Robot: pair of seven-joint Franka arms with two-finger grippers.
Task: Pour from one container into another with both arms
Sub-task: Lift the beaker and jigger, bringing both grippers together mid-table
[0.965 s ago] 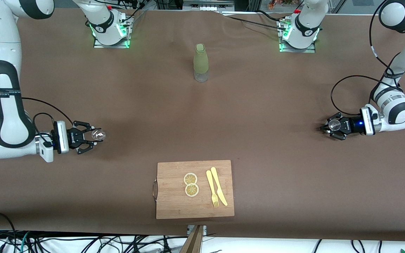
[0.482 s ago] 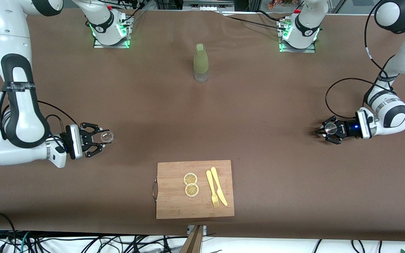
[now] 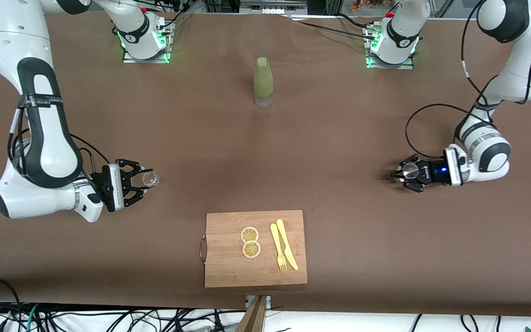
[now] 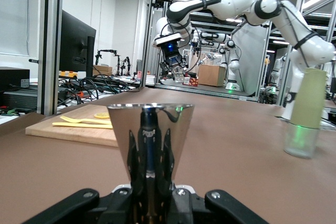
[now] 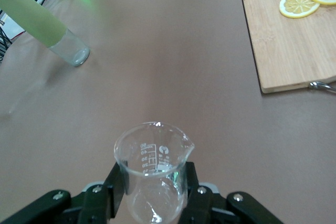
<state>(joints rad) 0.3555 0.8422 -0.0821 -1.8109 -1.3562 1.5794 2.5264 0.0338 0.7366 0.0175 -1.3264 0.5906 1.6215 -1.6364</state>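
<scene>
My right gripper [image 3: 144, 180] [image 5: 152, 184] is shut on a clear glass beaker [image 3: 151, 179] [image 5: 153, 163] with printed graduations, held upright low over the table toward the right arm's end. My left gripper [image 3: 404, 174] [image 4: 150, 169] is shut on a small shiny cone-shaped cup [image 3: 411, 170] [image 4: 149, 129], low over the table toward the left arm's end. The two vessels are wide apart, with the table's middle between them. In the left wrist view the right gripper [image 4: 176, 72] shows far off with its beaker.
A tall pale-green bottle [image 3: 263, 82] [image 4: 304, 111] [image 5: 39, 19] stands between the two bases. A wooden cutting board [image 3: 228, 272] [image 5: 283, 51] [image 4: 79, 129] lies nearest the front camera, carrying two lemon slices [image 3: 250, 242] and a yellow fork and knife [image 3: 284, 249].
Both arms have swung inward toward the table's middle, each carrying its vessel along; the gap between beaker and cup has narrowed. Bottle and board have not moved.
</scene>
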